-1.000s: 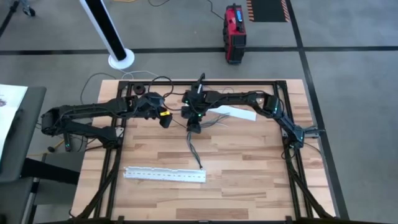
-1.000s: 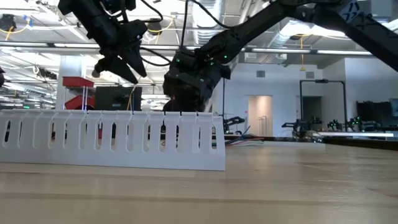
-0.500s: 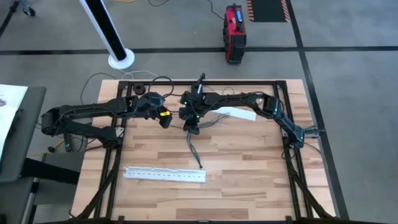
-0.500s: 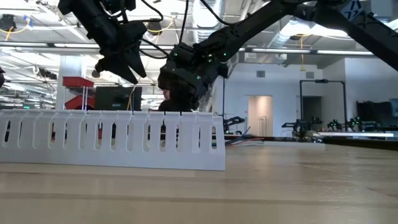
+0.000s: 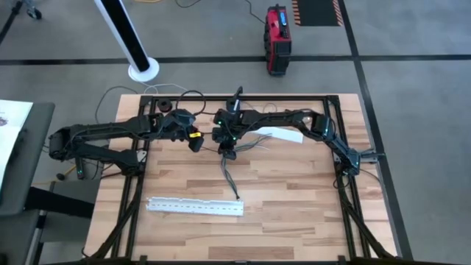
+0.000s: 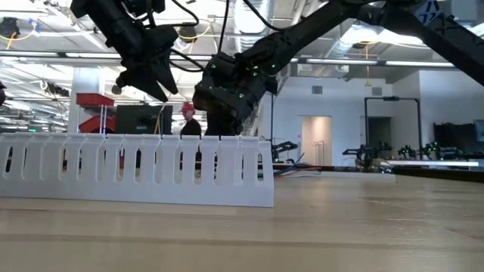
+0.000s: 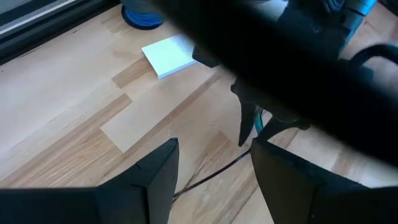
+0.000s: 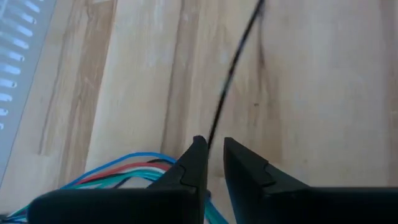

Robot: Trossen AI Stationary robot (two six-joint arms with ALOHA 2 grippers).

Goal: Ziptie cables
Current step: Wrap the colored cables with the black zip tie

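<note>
1. The cables (image 5: pixel 234 171) lie on the wooden counter (image 5: pixel 294 199) near its middle, a straggly bunch running from under the right tool toward the near side, with more strands fanned out beside it toward the right.
2. The right tool (image 5: pixel 229 152) hangs over the upper end of that bunch; in its wrist view its fingers (image 8: pixel 194 163) are nearly together with a narrow gap, and one dark wire (image 8: pixel 233 68) runs into that gap. Blue, red and green wires (image 8: pixel 124 171) show beside them.
3. The left tool (image 5: pixel 196 141) is just left of the right one, raised off the counter, fingers (image 7: pixel 158 171) apart and holding nothing.
4. A white slotted strip (image 5: pixel 196 207) lies well apart near the front edge; a white flat piece (image 5: pixel 283 134) lies beyond the cables.
5. No container shows on the counter.
</note>
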